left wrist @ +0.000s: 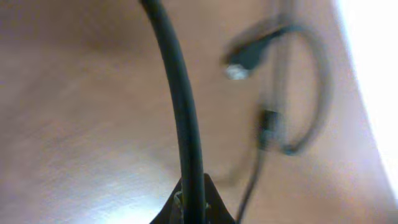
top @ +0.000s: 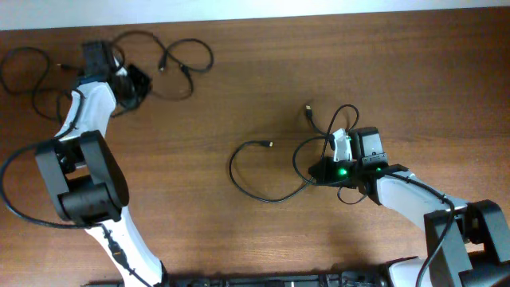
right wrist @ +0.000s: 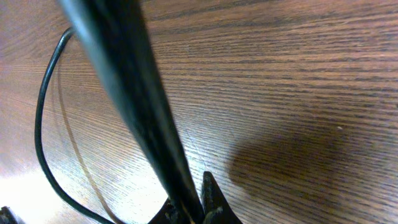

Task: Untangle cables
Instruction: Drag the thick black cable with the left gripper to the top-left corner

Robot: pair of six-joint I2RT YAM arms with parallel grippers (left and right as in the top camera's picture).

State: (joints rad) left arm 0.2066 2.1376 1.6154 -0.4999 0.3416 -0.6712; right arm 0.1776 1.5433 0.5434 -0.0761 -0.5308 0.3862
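Two bunches of cables, each with one cord pinched in a gripper: the left bunch (top: 179, 64) lies at the table's (top: 414, 64) far left corner, the right bunch (top: 259, 191) near the middle.

The left gripper (left wrist: 193, 204) is clamped on a cord (left wrist: 182, 118) at its very fingertips, and the right gripper (right wrist: 188, 213) grips another cord (right wrist: 121, 81) the same way. Such a shallow pinch on so thin a cord could slip under tension. In the right bunch, loops cross close to the grip, so a straight pull could cinch a knot or snag a plug (top: 269, 144). Counted: two arms, two grippers, two held cords, two bunches and at least three plug ends seen from overhead. How many cords make up each bunch cannot be told.
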